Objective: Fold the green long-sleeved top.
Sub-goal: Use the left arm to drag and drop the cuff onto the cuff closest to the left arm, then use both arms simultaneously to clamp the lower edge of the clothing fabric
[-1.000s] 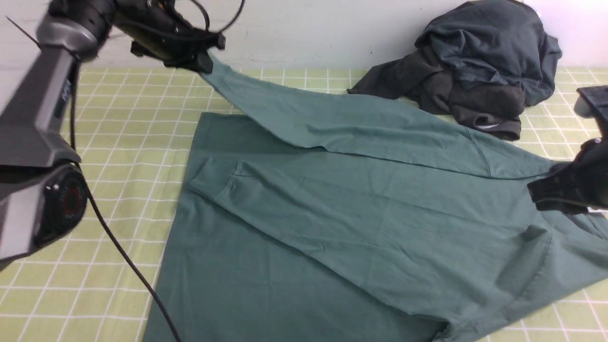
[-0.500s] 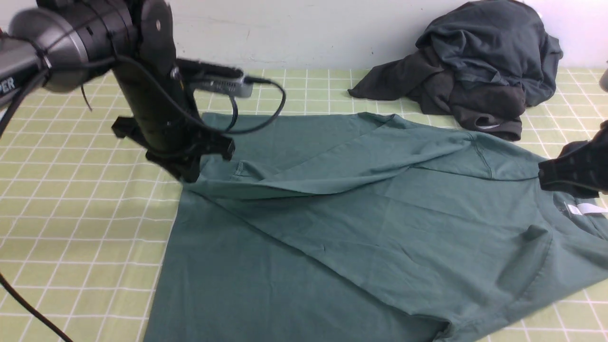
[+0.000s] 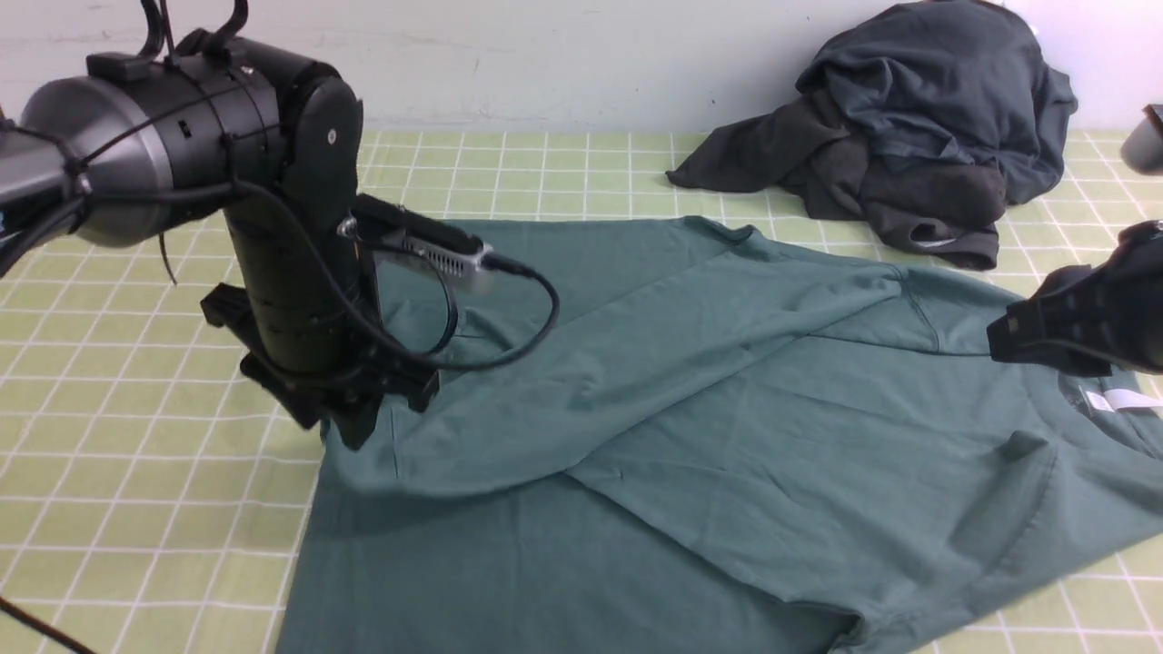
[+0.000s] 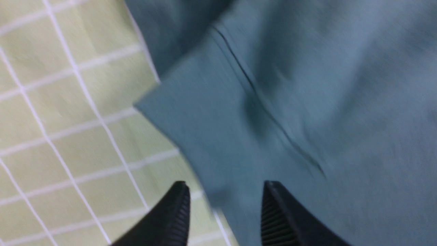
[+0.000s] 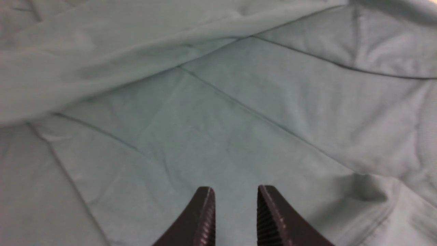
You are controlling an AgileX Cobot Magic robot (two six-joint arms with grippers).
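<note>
Left gripper (image 4: 225, 186): fingers parted, cuff (image 4: 205, 136) of green long-sleeved top (image 3: 727, 409) seen ahead, seemingly ungripped; right gripper (image 5: 235, 189): narrowly parted, nothing held

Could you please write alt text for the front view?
A green long-sleeved top lies spread on a checked tablecloth, one sleeve laid across its body, with the left gripper at that sleeve's cuff. Dark grey garments are heaped behind.

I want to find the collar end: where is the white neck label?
In the front view, the white neck label sits at the far right edge, on the green top, close beside the right hand.
</note>
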